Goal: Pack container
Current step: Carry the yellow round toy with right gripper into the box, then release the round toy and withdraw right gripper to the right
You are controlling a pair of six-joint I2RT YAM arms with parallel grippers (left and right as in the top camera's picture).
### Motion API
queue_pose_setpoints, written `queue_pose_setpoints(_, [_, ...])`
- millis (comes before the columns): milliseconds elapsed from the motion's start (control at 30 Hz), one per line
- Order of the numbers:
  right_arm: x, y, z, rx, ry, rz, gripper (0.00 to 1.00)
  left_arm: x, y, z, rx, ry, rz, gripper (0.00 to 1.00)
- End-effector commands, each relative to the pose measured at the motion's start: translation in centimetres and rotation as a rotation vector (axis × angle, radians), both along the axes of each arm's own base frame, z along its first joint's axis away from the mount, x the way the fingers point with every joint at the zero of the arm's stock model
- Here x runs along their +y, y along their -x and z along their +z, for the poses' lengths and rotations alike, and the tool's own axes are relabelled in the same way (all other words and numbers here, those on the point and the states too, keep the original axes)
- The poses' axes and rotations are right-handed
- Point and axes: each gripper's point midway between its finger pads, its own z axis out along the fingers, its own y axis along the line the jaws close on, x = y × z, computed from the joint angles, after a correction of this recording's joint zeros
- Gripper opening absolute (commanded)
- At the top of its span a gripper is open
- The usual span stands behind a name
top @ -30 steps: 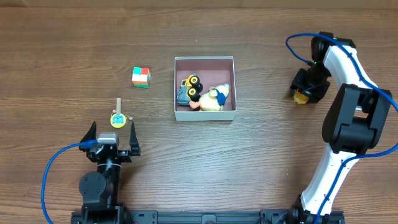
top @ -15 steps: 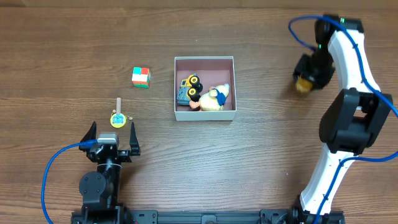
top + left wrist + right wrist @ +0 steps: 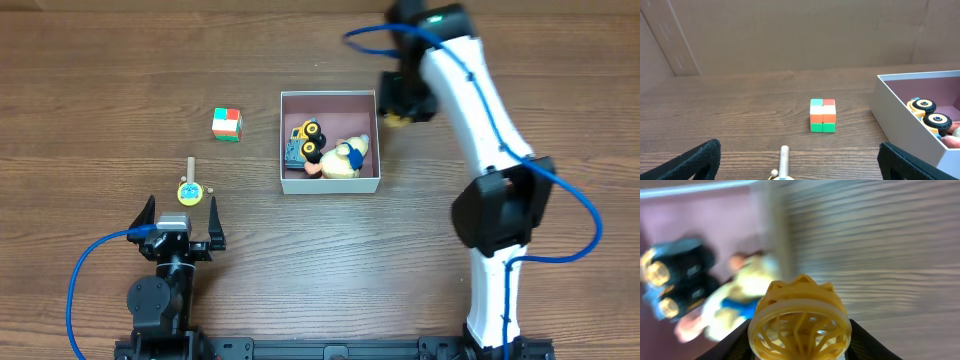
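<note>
Right arm stretched forward; right pincer clamps yellow toy beside container.

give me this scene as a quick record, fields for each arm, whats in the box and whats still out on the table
left gripper: open, empty, just in front of the stick toy
right gripper: shut on yellow lattice toy, by the container's right rim
container: holds a yellow truck and a cream plush toy
outside container: colour cube and stick toy, both on the table to its left
task state: yellow lattice toy not yet inside
</note>
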Motion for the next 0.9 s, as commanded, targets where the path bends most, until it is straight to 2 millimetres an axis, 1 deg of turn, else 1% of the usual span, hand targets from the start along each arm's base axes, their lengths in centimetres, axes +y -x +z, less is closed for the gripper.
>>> queue_pose_setpoints(0, [2.5,-0.1,1.7,-0.070,-0.026,0.032,0.52,0.1,0.0,0.0,-0.006,-0.009,0.001,1.00])
queue_pose_setpoints(100, [4.0,0.0,1.7,-0.090,-0.032,0.065,0.52,0.1,0.0,0.0,-0.006,-0.009,0.001,1.00])
queue_pose_setpoints(167, [4.7,-0.2,1.7,-0.104,-0.039,0.075,0.52,0.1,0.0,0.0,-0.006,-0.009,0.001,1.00])
queue_pose_setpoints(267, [5.4,-0.6,1.5,-0.128,-0.050,0.085,0.53,0.1,0.0,0.0,-0.006,-0.009,0.001,1.00])
queue_pose_setpoints(333, [5.5,-0.9,1.5,-0.137,-0.054,0.084,0.54,0.1,0.0,0.0,-0.006,-0.009,0.001,1.00])
queue_pose_setpoints(400, [5.7,-1.3,1.5,-0.152,-0.060,0.084,0.61,0.1,0.0,0.0,-0.006,-0.009,0.001,1.00])
queue_pose_setpoints(467, [5.8,-1.5,1.6,-0.163,-0.065,0.084,0.63,0.1,0.0,0.0,-0.006,-0.009,0.001,1.00])
queue_pose_setpoints(533, [5.8,-1.6,1.6,-0.165,-0.066,0.084,0.66,0.1,0.0,0.0,-0.006,-0.009,0.001,1.00])
queue_pose_setpoints(667, [5.6,-1.7,1.6,-0.169,-0.057,0.082,0.69,0.1,0.0,0.0,-0.006,-0.009,0.001,1.00])
queue_pose_setpoints(700, [5.5,-1.8,1.6,-0.174,-0.047,0.080,0.72,0.1,0.0,0.0,-0.006,-0.009,0.001,1.00])
queue_pose_setpoints(800, [4.4,-2.2,2.0,-0.192,-0.006,0.058,0.84,0.1,0.0,0.0,-0.006,-0.009,0.001,1.00])
queue_pose_setpoints(867, [3.1,-2.5,2.8,-0.203,0.009,0.007,0.86,0.1,0.0,0.0,-0.006,-0.009,0.001,1.00])
